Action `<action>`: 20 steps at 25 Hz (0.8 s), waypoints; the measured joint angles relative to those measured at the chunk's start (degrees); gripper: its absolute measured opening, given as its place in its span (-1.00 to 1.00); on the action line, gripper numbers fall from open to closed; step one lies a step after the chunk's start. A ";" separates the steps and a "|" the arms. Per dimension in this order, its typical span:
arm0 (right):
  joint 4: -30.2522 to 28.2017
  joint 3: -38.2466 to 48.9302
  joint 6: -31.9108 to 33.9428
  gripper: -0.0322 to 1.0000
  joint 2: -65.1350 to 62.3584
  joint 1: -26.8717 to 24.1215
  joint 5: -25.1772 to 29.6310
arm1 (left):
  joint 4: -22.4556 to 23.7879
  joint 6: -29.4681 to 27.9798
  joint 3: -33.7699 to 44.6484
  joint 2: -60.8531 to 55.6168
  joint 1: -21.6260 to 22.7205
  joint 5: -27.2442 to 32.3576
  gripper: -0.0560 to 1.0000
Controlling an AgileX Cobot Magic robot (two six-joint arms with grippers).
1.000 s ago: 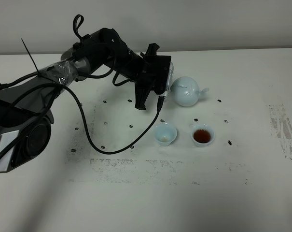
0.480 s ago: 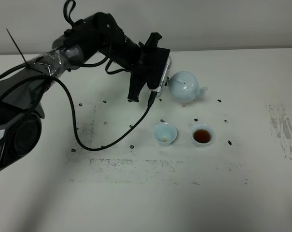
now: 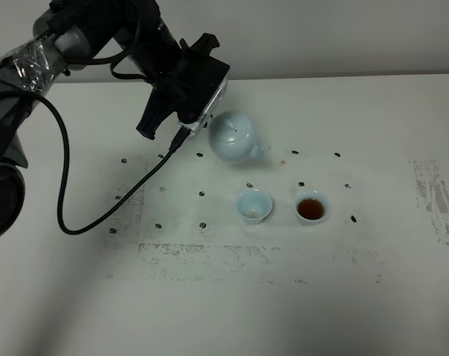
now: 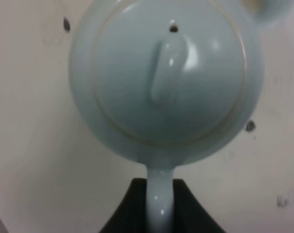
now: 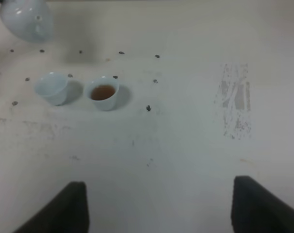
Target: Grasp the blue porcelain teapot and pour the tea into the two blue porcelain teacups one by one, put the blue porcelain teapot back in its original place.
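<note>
The left arm is arching in from beyond and left of the tea-filled pale blue porcelain teacup (image 3: 312,208). Its wrist is rolled over, and its black end effector (image 3: 206,124) is clamping the loop handle of the round pale sky-blue porcelain teapot (image 3: 235,137). The teapot is hanging tilted, spout dipping toward the empty matching teacup (image 3: 254,205), which is sitting just left of the tea-filled one on the white bench (image 3: 372,297). The right end effector (image 5: 161,213) is hovering well back from the tea-filled teacup, fingers spread wide apart
</note>
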 joint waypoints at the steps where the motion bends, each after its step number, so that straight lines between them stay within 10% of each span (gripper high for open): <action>1: 0.00 0.00 0.00 0.21 0.00 0.00 0.00 | 0.69 -0.71 0.00 -0.16 0.00 0.00 -0.88; 8: 0.00 0.00 0.00 0.21 0.00 0.00 0.00 | 10.76 -2.27 0.00 -0.41 -3.19 0.00 -0.88; 20: 0.00 0.00 0.00 0.21 0.00 0.00 0.00 | 9.81 -2.48 0.00 -0.41 -4.63 0.06 -0.88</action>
